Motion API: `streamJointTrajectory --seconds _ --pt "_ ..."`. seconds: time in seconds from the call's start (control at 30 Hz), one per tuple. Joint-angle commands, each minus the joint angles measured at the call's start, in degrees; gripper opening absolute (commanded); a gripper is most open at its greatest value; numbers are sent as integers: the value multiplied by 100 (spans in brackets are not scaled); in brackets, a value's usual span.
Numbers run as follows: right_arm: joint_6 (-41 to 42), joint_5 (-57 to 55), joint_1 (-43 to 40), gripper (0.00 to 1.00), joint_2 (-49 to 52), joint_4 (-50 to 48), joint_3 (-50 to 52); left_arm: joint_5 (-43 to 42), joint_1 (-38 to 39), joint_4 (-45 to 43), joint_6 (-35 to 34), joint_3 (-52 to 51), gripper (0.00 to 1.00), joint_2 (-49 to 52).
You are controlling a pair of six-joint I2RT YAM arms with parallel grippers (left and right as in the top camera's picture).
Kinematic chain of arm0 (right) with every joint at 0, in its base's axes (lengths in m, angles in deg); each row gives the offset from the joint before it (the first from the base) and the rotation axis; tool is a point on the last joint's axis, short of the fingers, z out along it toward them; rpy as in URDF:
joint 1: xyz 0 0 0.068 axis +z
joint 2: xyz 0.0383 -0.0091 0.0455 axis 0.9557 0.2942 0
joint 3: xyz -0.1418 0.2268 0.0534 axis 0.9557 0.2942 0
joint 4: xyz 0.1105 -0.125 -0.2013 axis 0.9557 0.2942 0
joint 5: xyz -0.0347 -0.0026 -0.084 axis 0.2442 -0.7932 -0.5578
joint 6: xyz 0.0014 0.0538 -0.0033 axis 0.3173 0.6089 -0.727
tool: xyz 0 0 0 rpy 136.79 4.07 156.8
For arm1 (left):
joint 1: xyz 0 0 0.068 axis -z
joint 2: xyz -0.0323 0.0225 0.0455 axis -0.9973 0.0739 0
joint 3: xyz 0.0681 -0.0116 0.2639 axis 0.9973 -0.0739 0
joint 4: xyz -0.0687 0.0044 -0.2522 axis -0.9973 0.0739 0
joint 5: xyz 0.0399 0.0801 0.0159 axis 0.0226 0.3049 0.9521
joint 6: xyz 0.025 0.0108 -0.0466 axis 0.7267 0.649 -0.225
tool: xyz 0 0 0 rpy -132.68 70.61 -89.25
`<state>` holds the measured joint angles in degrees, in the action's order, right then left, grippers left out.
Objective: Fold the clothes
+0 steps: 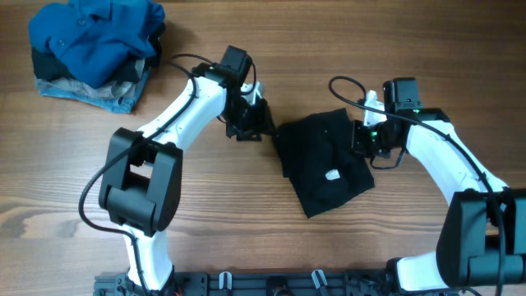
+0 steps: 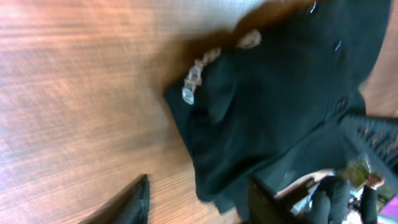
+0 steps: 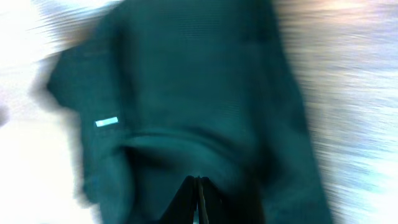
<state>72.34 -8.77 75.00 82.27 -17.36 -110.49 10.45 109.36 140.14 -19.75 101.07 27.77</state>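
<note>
- Black T-shirt (image 1: 322,160): lies bunched into a compact block on the table (image 1: 246,214), between my two arms. Its white label (image 1: 333,174) faces up. I judge the fold partly made.
- Right gripper (image 1: 367,136): sits at the shirt's right edge. In the blurred wrist view its fingers (image 3: 186,202) are pressed together with the fabric below their bare tips, so I judge it holds nothing and is above the cloth.
- Left gripper (image 1: 249,123): just beside the shirt's left edge, fingers (image 2: 134,202) spread and holding nothing. It looks placed to take that edge.
- Blue shirt (image 1: 94,37) and denim piece (image 1: 94,97): heaped at the far left corner, well apart from the work.
</note>
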Motion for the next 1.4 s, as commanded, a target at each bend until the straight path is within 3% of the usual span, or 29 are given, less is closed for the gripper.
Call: streamJointTrajectory --seconds 0.0,0.13,0.5,0.73,0.87,1.07,1.37 --pt "535 -1143 -9 4 302 -9 195 -122 297 179 227 52 82 -31" --pt "339 -544 -9 4 529 -39 223 -120 586 173 205 52 100 -31" --pt "-649 1375 -13 4 -817 -7 -70 96 789 173 -96 52 100 -31" --pt "-763 1368 -2 4 -787 -17 90 227 726 87 -96 52 100 -31" --pt "-920 1338 55 4 -278 -79 282 225 643 48 -96 52 100 -31" --pt "-184 837 61 4 450 -190 363 225 686 50 -125 48 100 -31" --pt "15 645 57 4 516 -291 361 227 780 -525 -966 -723 100 -31"
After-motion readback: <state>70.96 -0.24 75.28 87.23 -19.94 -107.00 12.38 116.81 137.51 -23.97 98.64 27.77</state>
